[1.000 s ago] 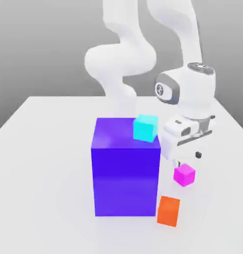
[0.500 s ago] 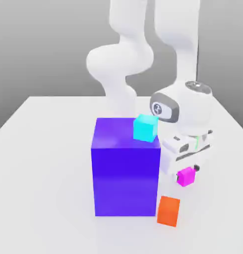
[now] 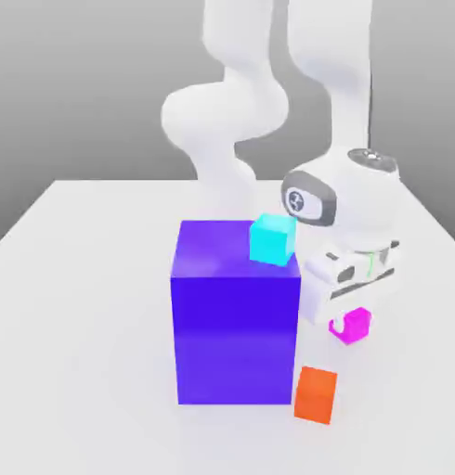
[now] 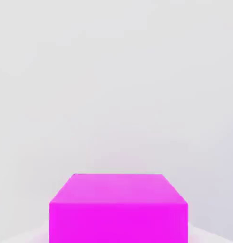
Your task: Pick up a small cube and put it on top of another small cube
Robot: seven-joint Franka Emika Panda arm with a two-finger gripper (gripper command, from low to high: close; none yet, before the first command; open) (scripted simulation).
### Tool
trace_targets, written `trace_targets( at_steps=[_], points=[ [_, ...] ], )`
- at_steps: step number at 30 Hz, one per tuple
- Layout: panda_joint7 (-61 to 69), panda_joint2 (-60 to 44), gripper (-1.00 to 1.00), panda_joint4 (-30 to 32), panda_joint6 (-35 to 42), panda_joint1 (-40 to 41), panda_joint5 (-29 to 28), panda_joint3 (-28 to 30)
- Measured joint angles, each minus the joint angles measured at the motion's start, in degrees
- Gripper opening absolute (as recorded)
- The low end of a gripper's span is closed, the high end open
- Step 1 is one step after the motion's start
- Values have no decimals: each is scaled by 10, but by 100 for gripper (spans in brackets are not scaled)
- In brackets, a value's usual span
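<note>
The end effector (image 3: 347, 323) sits low in the right-centre of the exterior view, pointing down at the table (image 3: 83, 306), and it has just clenched: half a second ago its jaws stood wide around the small pink cube (image 3: 354, 325), and now they are clamped on it. The cube looks partly hidden behind a white finger on its left side, and it seems to rest at table level rather than hanging clear. In the hand view the same pink cube (image 4: 118, 209) fills the lower middle of the frame, close beneath the camera, with pale table behind it.

Just left of the end effector stands the big purple-blue block (image 3: 236, 311), with a cyan cube (image 3: 272, 238) on its upper right corner. Below the end effector, toward the lower right of the exterior view, an orange cube (image 3: 316, 394) rests on the table beside the block's foot, near the pink cube but apart from it.

By my reading, the grasp is made and the lift comes next. The big block stands very near, so the rise should go straight up before any sideways travel towards whichever cube is to carry the pink one.
</note>
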State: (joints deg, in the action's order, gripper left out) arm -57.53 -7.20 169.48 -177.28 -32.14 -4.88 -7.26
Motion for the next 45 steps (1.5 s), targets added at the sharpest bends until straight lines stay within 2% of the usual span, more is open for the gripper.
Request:
trace_targets(
  at_steps=[7,12,13,19,24,30,39,43,44,45],
  points=[
    [55,69,-100,14,57,15,82,-43],
    [58,117,-100,29,93,4,97,-40],
    [40,119,-100,23,100,11,85,-43],
    [-171,70,-100,-88,161,63,-30,-35],
    [-317,17,-100,-193,214,59,-61,-19],
    [-458,-48,-100,-317,276,46,-51,0],
    [-634,-146,-100,-503,361,19,13,31],
    [-663,-216,-100,-534,324,14,20,38],
    [-664,-230,100,-536,312,13,19,39],
    [-664,-230,100,-536,312,13,19,39]
  ],
)
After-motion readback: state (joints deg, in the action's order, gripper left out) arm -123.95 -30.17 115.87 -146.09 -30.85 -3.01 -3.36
